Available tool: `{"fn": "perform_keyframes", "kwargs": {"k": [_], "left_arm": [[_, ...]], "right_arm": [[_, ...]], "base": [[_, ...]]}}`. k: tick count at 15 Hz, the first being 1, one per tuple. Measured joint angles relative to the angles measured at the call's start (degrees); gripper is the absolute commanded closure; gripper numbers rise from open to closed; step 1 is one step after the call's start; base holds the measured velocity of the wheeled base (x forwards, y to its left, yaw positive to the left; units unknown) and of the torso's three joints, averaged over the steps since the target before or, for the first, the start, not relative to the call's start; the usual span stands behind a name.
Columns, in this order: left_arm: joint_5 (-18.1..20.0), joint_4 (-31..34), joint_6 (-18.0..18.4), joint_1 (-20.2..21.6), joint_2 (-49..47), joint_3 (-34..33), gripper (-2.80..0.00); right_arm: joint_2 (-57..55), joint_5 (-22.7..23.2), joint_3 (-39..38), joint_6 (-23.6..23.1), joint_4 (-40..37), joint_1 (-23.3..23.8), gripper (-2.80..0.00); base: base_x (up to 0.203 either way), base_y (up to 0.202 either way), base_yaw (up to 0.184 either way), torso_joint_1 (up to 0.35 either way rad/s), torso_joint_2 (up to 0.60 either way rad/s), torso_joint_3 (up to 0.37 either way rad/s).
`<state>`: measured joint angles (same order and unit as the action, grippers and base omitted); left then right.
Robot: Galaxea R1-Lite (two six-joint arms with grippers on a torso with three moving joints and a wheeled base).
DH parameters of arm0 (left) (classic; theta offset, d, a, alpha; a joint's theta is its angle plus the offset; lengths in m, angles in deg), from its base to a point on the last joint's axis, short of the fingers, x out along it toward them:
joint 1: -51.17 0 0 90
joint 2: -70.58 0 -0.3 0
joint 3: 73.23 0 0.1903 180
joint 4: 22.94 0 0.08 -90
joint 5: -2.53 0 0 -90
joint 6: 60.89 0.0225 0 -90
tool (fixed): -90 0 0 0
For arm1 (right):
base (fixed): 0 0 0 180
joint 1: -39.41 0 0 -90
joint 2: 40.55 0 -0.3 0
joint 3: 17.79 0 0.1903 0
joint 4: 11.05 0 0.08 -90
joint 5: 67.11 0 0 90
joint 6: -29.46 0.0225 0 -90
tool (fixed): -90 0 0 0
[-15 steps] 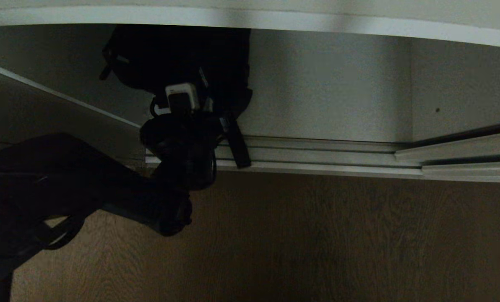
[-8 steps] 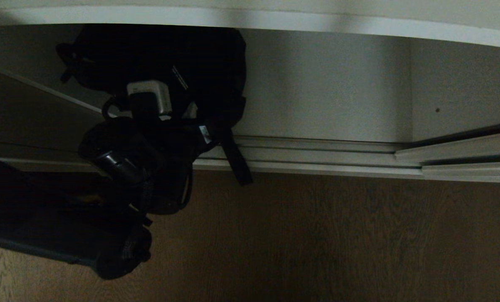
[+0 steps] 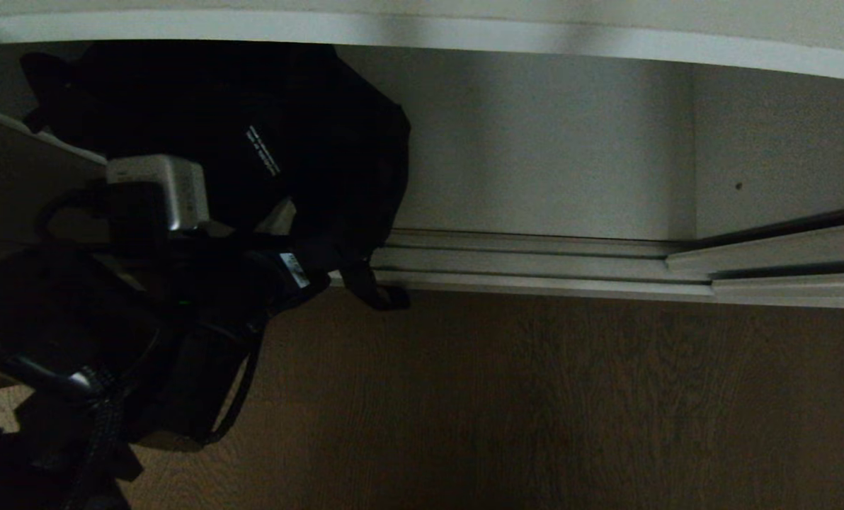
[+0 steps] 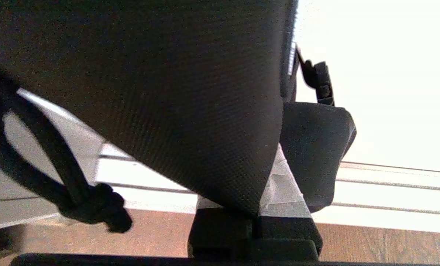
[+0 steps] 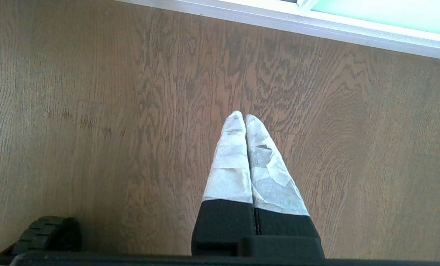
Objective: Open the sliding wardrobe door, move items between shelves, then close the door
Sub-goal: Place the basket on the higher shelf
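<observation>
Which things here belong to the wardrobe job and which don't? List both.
Job:
- black strappy bag, clamped in the left gripper
- shelf edge above it
- sliding wardrobe door, aqua glass

Not in use:
- right gripper, shut, parked over the wooden floor
- floor track
- black wheel

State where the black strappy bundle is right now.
In the head view the black strappy bundle hangs at the left, pinched by the left gripper, under the shelf edge and above the floor track.
</observation>
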<state>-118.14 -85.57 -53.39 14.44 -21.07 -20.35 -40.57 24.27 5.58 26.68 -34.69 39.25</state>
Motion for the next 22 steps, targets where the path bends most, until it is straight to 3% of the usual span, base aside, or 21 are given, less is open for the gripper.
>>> {"fn": "perform_keyframes", "kwargs": {"k": [7,14,19,22], "left_arm": [[0.0,9.0,-0.3,1.4,15.5,-8.1,0.00],[0.0,29.1,-0.1,6.4,31.8,-9.4,0.00],[-0.7,52.6,0.2,9.9,44.2,-5.9,0.00],[-1.1,55.2,0.2,14.4,47.8,-7.1,0.00]], "right_arm": [[0.0,0.0,0.0,0.0,0.0,0.0,0.00],[0.0,0.0,0.0,0.0,0.0,0.0,0.00],[0.0,0.0,0.0,0.0,0.0,0.0,0.00],[0.0,0.0,0.0,0.0,0.0,0.0,0.00]], "base": [[0.000,0.000,0.000,0.000,0.00,0.000],[0.000,0.000,0.000,0.000,0.00,0.000],[0.000,0.000,0.000,0.000,0.00,0.000],[0.000,0.000,0.000,0.000,0.00,0.000]]}}
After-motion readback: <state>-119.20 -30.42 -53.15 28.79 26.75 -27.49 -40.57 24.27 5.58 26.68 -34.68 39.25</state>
